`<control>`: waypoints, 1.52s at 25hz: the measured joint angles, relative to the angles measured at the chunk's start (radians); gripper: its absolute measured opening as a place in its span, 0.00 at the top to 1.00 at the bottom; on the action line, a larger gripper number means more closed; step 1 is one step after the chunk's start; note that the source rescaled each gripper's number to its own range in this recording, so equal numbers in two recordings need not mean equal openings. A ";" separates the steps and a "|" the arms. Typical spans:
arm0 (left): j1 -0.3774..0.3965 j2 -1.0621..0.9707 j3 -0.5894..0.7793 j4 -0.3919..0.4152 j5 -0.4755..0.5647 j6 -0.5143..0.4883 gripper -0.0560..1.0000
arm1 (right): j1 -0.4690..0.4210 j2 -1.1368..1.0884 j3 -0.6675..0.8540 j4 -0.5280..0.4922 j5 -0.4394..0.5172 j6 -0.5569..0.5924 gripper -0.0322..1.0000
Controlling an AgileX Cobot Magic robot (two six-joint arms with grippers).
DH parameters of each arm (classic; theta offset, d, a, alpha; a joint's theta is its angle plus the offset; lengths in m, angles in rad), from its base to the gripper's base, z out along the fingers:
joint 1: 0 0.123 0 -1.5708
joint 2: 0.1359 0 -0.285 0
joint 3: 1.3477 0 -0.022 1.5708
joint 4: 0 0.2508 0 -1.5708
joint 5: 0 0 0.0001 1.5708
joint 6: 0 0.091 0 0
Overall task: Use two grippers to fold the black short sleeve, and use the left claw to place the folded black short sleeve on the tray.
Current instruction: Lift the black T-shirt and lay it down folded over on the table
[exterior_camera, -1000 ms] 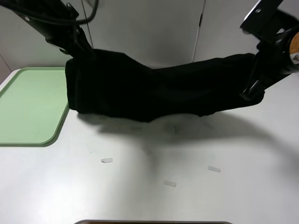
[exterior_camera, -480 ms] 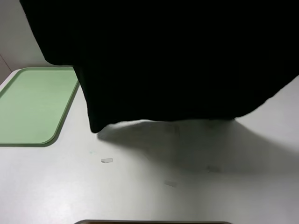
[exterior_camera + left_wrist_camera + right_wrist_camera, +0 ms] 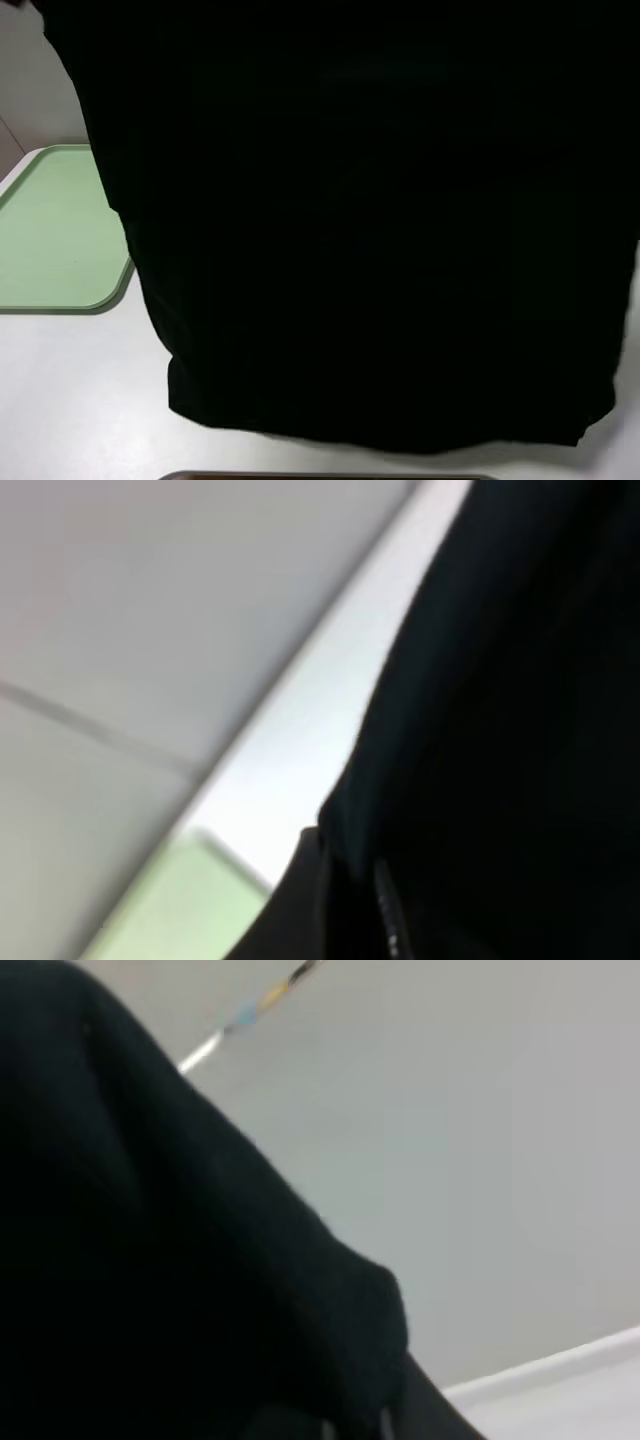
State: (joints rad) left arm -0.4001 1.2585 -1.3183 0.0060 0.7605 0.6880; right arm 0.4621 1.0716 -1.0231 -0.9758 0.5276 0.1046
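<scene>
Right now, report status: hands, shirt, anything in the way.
Both shut on black short sleeve: left hand, right hand. Cloth hangs spread before the high camera, hiding both arms. Visible part of tray bare.

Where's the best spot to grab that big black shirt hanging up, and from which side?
By its top edge, one pinch near each upper corner, coming from above. The black short sleeve hangs like a flat curtain, bottom hem loose over the table, so two high holds should keep it spread; a middle pinch would probably bunch it.
</scene>
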 joint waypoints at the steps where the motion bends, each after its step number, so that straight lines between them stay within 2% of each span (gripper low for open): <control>1: 0.001 0.086 0.000 0.037 0.004 -0.009 0.94 | -0.015 0.063 0.000 -0.008 -0.001 0.001 0.97; 7: 0.021 0.356 0.000 0.111 -0.070 -0.032 0.94 | -0.122 0.364 0.000 -0.056 -0.073 0.023 0.97; 11: 0.024 0.450 0.000 0.164 -0.109 -0.033 0.94 | -0.184 0.509 0.000 -0.066 -0.140 0.023 0.97; 18: 0.024 0.526 0.000 0.231 -0.202 -0.032 0.94 | -0.211 0.627 0.000 -0.074 -0.155 0.024 0.97; 22: 0.021 0.526 0.000 0.222 -0.185 0.037 0.94 | -0.211 0.644 0.000 -0.068 -0.149 0.017 0.97; 28: -0.006 0.526 0.066 0.173 -0.090 0.235 0.94 | -0.211 0.644 0.012 0.007 -0.106 -0.089 0.97; 33: -0.006 0.526 0.131 0.166 -0.082 0.244 0.94 | -0.211 0.644 0.080 0.111 -0.096 -0.202 0.97; 38: -0.007 0.526 0.188 0.150 -0.080 0.247 0.94 | -0.211 0.644 0.160 0.158 -0.083 -0.312 0.97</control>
State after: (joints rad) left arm -0.4075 1.7849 -1.1305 0.1562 0.6809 0.9350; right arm 0.2512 1.7158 -0.8627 -0.8180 0.4449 -0.2072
